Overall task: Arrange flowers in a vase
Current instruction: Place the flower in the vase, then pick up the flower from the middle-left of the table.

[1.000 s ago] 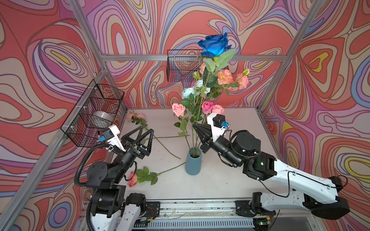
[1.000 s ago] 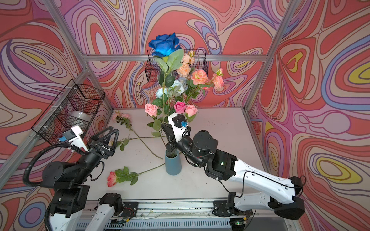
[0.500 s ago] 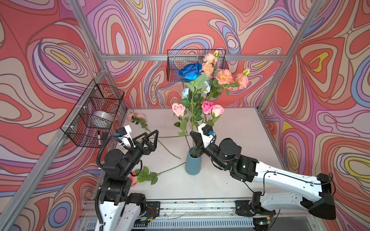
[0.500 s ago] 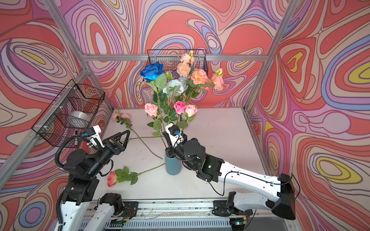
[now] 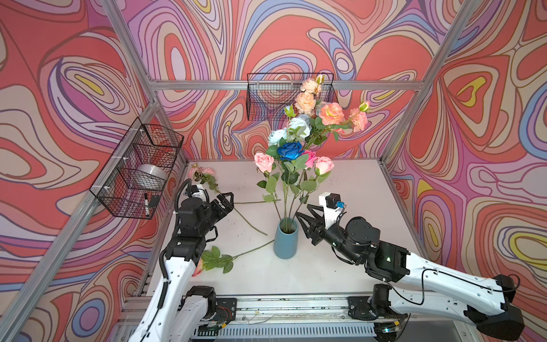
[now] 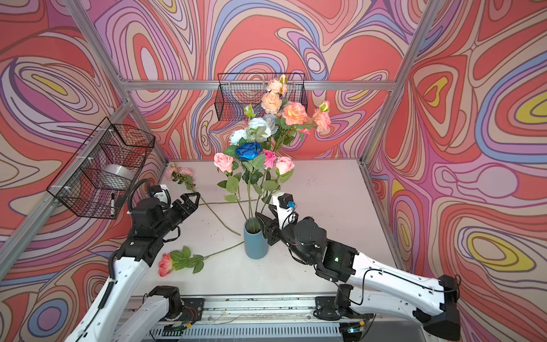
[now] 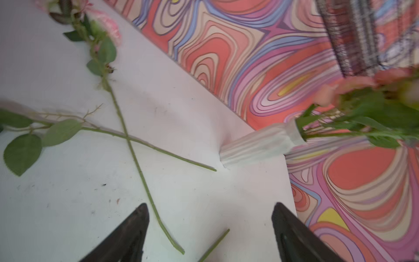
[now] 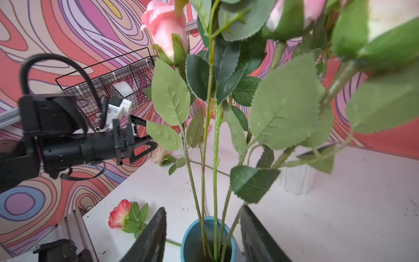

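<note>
Matte white table; smooth blue vase of leafy roses; left gripper, right gripper both gaping.

flowers in vase | loose stems on table, left of vase

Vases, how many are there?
2. The blue vase stands mid-table; the white vase, farther back, shows only in the wrist views, flowers hiding it from above.

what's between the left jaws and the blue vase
A loose green stem lying flat on the table, cut end toward the blue vase; both top views show it.
</note>
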Robot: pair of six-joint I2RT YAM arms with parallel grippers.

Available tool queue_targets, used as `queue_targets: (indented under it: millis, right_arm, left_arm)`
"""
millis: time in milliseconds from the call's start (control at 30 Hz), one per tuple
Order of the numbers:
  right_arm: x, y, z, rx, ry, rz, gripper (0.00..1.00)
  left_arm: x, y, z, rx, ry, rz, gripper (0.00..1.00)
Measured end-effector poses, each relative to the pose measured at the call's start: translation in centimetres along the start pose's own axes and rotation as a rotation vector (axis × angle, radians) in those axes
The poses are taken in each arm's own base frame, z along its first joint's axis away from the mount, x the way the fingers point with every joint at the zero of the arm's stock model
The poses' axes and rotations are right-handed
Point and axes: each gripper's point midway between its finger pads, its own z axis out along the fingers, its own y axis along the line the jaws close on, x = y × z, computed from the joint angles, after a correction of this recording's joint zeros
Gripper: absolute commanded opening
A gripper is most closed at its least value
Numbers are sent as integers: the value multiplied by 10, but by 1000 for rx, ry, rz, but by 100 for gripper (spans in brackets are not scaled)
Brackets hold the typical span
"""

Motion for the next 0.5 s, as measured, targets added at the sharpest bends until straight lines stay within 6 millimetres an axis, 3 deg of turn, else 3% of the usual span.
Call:
queue_targets:
  millis: [167, 267, 367, 500]
  right_arm:
    - [-3, -8, -12, 19, -2, 34, 44]
    - [-3, -12, -16, 36, 0, 41, 42]
    - [-2, -16, -19, 53, 3, 43, 42]
    - [-6, -21, -26, 69, -7, 47, 40]
  left_arm:
    - [22, 71, 75, -253, 127, -104, 66]
    - [32, 99, 109, -355, 183, -139, 64]
    - [25, 118, 136, -408, 181, -188, 66]
    - [17, 137, 150, -474, 142, -253, 70]
